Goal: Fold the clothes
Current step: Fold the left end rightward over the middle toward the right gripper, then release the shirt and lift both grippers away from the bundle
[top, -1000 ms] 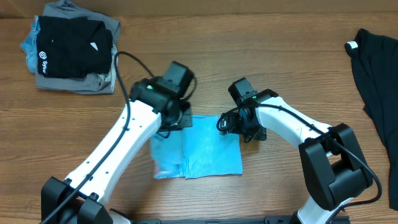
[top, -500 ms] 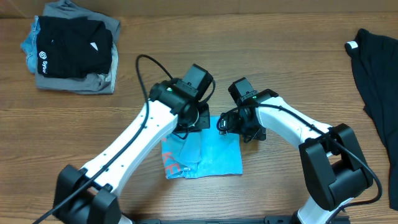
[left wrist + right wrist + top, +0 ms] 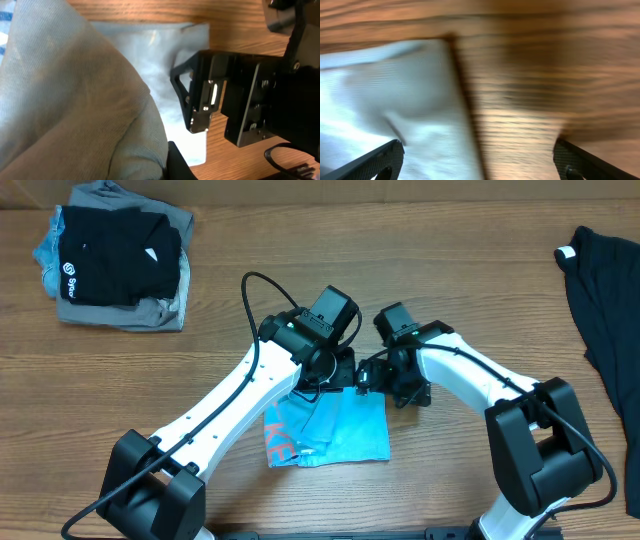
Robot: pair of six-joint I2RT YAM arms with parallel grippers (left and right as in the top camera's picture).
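The light blue T-shirt lies partly folded on the table in the middle, with coral-red lettering showing on its turned-up left edge. My left gripper is shut on a fold of the shirt and holds it over the shirt's upper part; in the left wrist view the cloth fills the left side against the finger. My right gripper is open and empty at the shirt's top right corner, its fingers spread over cloth edge and bare wood. It also shows in the left wrist view.
A black garment with a white tag lies at the table's right edge. A stack of folded clothes, black on top, sits at the back left. The two arms are close together above the shirt.
My left gripper has carried the shirt's left part to the right, over the rest, exposing the red lettering. My right gripper has barely moved.
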